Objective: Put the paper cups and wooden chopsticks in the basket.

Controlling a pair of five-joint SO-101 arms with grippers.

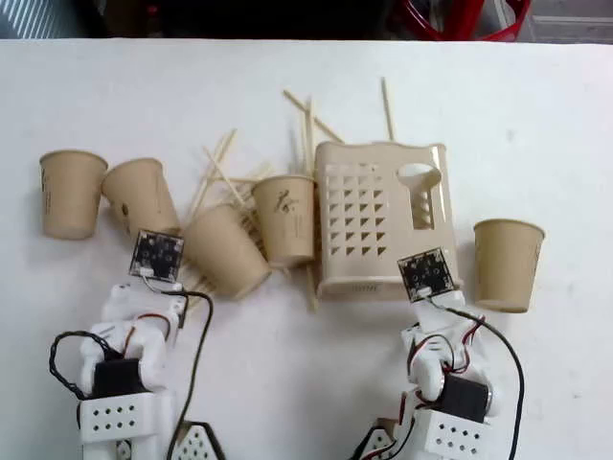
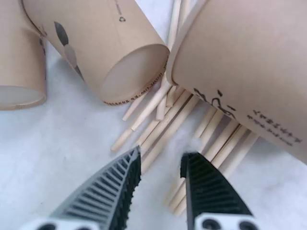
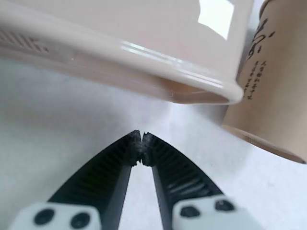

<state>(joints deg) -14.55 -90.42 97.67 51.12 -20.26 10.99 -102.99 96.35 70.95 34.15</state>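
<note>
Presently, listed from the arms outward.

Left claw [image 2: 160, 155]: jaws parted a little, holding nothing, poised low over a loose bundle of chopsticks [image 2: 168, 120] on the bench [image 1: 306, 383].

Right claw [image 3: 141, 139]: clenched tip to tip on nothing, just short of the near edge of the basket [image 3: 120, 28].

Chopsticks: fanned flat between two tipped cups. The lying cup [image 2: 120, 48] has its base turned toward the claw. The resting cup [image 2: 249, 62] sits partly on the sticks.

Other cups: an outer cup [image 1: 72, 192] at the far left and a lone cup [image 1: 508, 264] just beside the basket's right side.

Basket: tipped over with a holed wall uppermost. Which way its mouth faces cannot be told.

Far sticks [image 1: 306, 115]: scattered beyond the basket.

Step in hand, as judged: a first pick of chopsticks by the left claw, with nothing apparently stowed yet.

Next move calls for: lowering onto sticks clear of the resting cup and closing squarely across them. The basket probably needs setting upright before anything goes in, a job the right claw is well placed for.
</note>
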